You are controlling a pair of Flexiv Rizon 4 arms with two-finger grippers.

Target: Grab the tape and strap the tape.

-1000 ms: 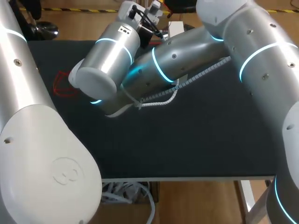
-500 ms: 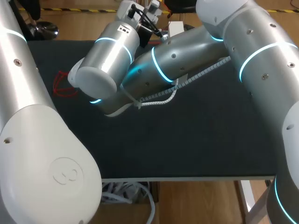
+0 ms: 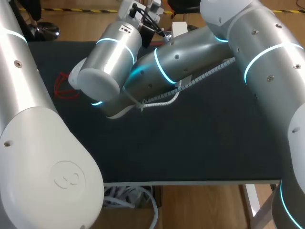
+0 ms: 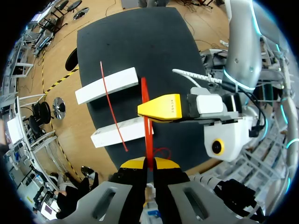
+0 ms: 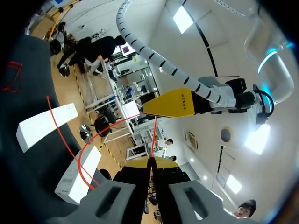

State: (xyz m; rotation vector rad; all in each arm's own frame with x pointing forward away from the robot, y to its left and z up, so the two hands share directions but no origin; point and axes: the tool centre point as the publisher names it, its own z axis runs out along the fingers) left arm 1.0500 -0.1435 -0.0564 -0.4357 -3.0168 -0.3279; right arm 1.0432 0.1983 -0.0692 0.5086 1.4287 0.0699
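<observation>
**Left gripper** (image 4: 148, 163) and **right gripper** (image 5: 151, 162), both raised above the black cloth-covered table (image 3: 200, 138); each has its yellow tips pressed together on the thin red tape (image 4: 147, 137), a flat narrow ribbon, a short span of which runs between the two holds. Beyond the holds the tape appears to curve down and lie slantwise across two long white blocks (image 4: 107, 85), set side by side a little apart; whether it is one unbroken piece cannot be told. Judged light, limp and without stiffness: it sags where unsupported, twists readily, and probably slips from a loose pinch; best pinched flat-on near an end, with tension kept between holds. A tangle of red loops (image 3: 64, 86) lies on the table, well apart from the blocks. Obstacles: the arms crowd each other; the right gripper's finger sits just beside the held span.
</observation>
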